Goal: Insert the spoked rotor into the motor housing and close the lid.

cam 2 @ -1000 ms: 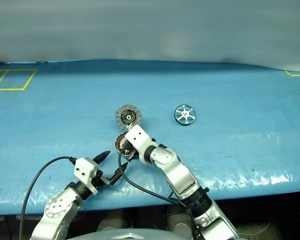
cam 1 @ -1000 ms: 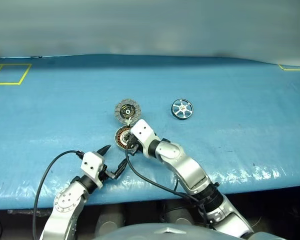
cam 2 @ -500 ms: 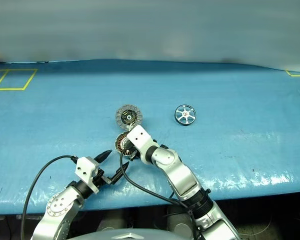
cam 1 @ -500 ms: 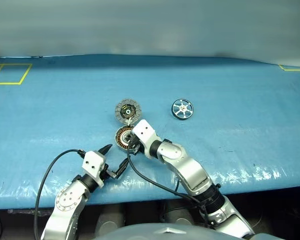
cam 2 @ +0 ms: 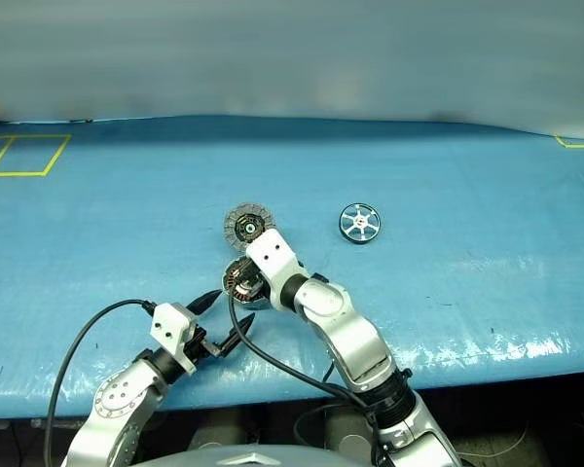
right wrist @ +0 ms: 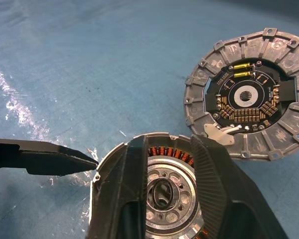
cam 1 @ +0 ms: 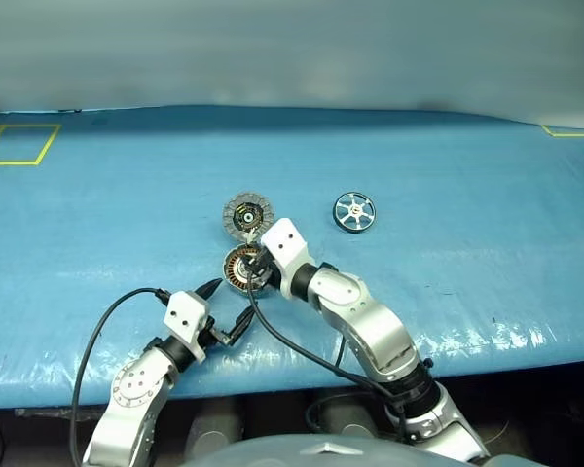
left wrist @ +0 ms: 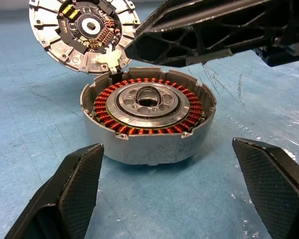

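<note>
While the left pincer [cam 1: 226, 306] is hovering released at the near edge of the blue table [cam 1: 467, 195], its two black fingers [left wrist: 72, 191] are standing wide apart short of the motor housing [left wrist: 148, 122] without touching it. That housing is sitting upright just beyond, its cup open upward and showing the copper-brown ring of windings around a silver hub. Over the housing's open top the right pincer [right wrist: 164, 179] is hanging, its fingers [right wrist: 217, 189] drawn close together with a narrow gap between them and nothing grasped; the hub is showing through that gap in the right wrist view. Just behind the housing, the lid [cam 1: 248, 216] is lying open on the table, joined to the housing's far edge by a small pale hinge piece [left wrist: 108, 58], its ribbed inner face with the dark centre turned up. Farther to the right and well apart from both, the spoked rotor [cam 1: 354, 212] is resting flat on the table, silver spokes up. Yellow tape outlines [cam 1: 18, 144] are marking the far left corner.
</note>
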`<state>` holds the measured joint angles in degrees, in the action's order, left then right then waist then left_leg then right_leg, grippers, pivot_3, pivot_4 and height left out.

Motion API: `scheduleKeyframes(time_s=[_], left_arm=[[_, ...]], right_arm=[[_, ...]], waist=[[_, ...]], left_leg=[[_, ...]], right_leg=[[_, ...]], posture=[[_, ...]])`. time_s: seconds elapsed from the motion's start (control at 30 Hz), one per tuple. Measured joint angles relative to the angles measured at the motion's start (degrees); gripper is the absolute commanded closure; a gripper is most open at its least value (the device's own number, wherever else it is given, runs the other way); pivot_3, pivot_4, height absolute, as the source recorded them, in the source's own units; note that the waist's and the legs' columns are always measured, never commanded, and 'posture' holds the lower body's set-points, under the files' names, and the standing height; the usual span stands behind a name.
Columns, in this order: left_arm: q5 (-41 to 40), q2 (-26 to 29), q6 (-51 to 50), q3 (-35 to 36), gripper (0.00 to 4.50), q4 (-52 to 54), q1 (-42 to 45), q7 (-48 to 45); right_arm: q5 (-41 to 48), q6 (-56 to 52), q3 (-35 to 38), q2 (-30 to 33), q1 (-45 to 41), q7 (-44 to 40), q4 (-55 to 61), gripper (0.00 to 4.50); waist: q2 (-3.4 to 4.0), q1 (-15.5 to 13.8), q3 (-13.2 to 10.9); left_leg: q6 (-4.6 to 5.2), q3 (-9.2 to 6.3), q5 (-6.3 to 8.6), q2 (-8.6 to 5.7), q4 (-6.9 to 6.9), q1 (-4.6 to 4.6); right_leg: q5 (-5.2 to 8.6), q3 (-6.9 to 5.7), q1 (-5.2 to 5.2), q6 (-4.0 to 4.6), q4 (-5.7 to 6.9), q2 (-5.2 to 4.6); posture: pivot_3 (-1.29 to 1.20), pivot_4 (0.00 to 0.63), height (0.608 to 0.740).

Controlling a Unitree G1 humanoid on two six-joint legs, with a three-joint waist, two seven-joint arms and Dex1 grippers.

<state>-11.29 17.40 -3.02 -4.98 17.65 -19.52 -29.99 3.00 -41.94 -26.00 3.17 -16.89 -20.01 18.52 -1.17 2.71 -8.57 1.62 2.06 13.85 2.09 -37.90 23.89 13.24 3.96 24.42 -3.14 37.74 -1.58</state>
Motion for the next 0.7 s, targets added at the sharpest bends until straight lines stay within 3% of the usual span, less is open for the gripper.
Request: scheduleKeyframes(time_s=[0.07, 0.1, 0.63, 0.7], left_arm=[[0.03, 0.0, 0.0, -0.04, 0.0, 0.0, 0.05, 0.02], [0.12, 0.0, 0.01, -0.04, 0.0, 0.0, 0.05, 0.06], [1.19, -0.73, 0.5, -0.68, 0.0, -0.82, 0.15, 0.97], [1.19, -0.72, 0.72, -0.67, 0.37, -0.83, 0.17, 1.12]], right_arm=[[-0.14, -0.4, -0.15, 0.01, -0.41, 0.14, 0.18, 4.38], [-0.34, -1.04, -0.55, 0.07, -0.67, 0.31, 0.21, 4.45], [-2.17, -4.99, -5.17, 1.86, -1.02, 0.42, -0.64, 4.45], [-2.28, -4.99, -5.15, 1.86, -1.03, 0.43, -1.31, 4.5]], waist=[[0.0, 0.03, 0.0], [0.0, 0.04, 0.0], [0.0, 0.02, 0.0], [0.0, 0.02, 0.0]], left_leg=[[0.0, 0.0, 0.0, 0.0, 0.0, 0.0], [0.0, 0.0, 0.0, 0.0, 0.0, 0.0], [-0.01, 0.0, 0.0, 0.0, 0.0, 0.0], [0.0, 0.0, 0.0, 0.0, 0.0, 0.0]], right_leg=[[0.0, 0.0, 0.0, 0.0, 0.0, 0.0], [0.0, 0.0, 0.01, 0.01, 0.0, 0.0], [0.0, 0.0, 0.01, 0.01, 0.0, 0.0], [0.0, 0.0, 0.02, 0.01, 0.0, 0.0]], posture=[[0.0, 0.15, 0.74], [0.0, 0.15, 0.74], [0.0, 0.15, 0.74], [0.0, 0.15, 0.74]])
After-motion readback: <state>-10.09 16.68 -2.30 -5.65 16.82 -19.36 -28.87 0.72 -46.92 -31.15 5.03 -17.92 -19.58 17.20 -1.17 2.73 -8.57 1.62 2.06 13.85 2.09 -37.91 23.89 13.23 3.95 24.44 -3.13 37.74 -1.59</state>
